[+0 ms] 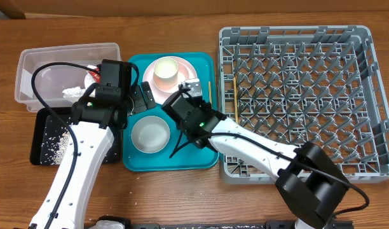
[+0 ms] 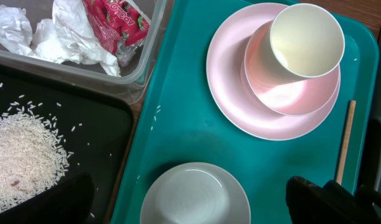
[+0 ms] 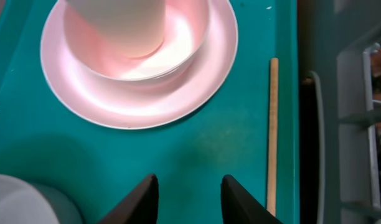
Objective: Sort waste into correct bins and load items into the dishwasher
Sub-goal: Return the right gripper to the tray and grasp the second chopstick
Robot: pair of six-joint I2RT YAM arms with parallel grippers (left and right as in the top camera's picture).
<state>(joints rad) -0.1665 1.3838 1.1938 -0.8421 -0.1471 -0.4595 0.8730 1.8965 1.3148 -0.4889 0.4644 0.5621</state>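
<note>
The right hand (image 3: 189, 202) hangs low over the teal serving tray (image 3: 228, 143), its two dark fingers (image 3: 144, 199) spread a moderate gap apart with nothing between them but bare tray. Just to the right of that hand a wooden chopstick (image 3: 272, 137) lies along the tray's right edge. Ahead of the hand sits the pale pink plate (image 3: 78, 99) carrying the pink bowl (image 3: 178, 56), and the small white cup (image 2: 305, 40) stands upright in that bowl. The left hand (image 1: 142, 99) is at the tray's left side, spread wide and holding nothing. In its wrist view the white bowl (image 2: 197, 186) sits on the tray between its fingers (image 2: 324, 198); they do not touch the bowl. A few stray grains dot the tray near its left rim. Further left, the shallow black tray (image 2: 84, 124) holds a heap of white rice (image 2: 22, 149) with scattered grains around it. Touching it at the back is the clear tub (image 2: 150, 56), which holds the crumpled napkin (image 2: 66, 37) and the red snack wrapper (image 2: 116, 25). On the tabletop (image 1: 182, 197) to the right of the teal tray stands the grey dish rack (image 1: 296, 95), and a second chopstick (image 1: 235, 98) lies among the pegs near its left wall.
</note>
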